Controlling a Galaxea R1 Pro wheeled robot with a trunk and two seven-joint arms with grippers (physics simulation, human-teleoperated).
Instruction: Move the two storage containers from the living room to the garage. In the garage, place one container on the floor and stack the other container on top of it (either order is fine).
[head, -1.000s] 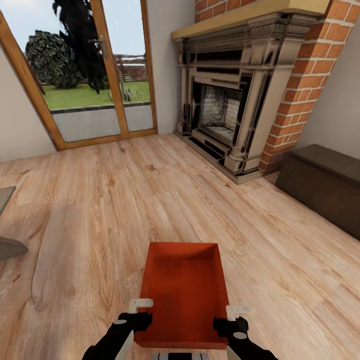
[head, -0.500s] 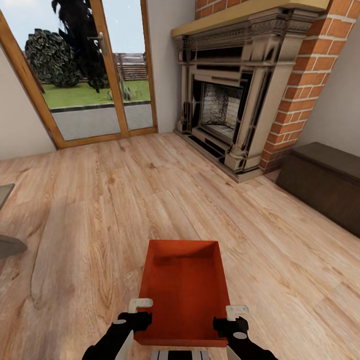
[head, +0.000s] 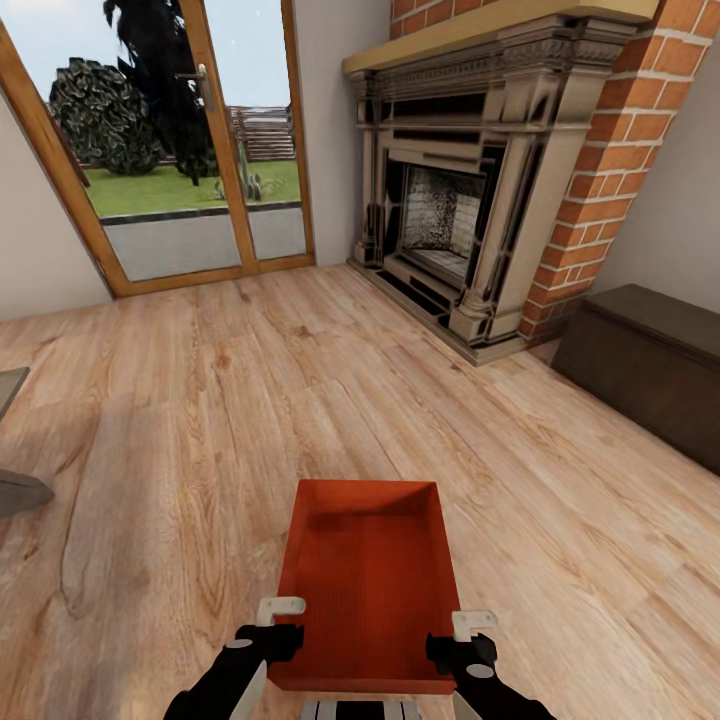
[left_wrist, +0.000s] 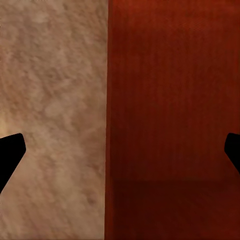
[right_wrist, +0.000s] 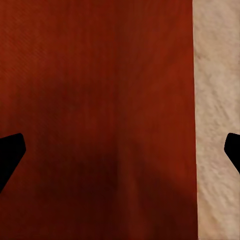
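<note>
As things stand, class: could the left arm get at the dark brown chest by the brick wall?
Probably not. The chest sits far off to the right across the wood floor, while the left hand is at the orange-red container, whose wall runs between its wide-open fingers.

Living room: brick fireplace (head: 470, 190), glass doors (head: 190, 150).

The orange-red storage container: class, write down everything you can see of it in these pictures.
The storage container is an orange-red, shallow rectangular bin with thin plain walls, no lid and nothing inside. It sits level, its long side running away from the robot, above the light wood-plank floor. The left gripper straddles its left wall near the close end, the right gripper its right wall. Whether the fingers press it cannot be told.
</note>
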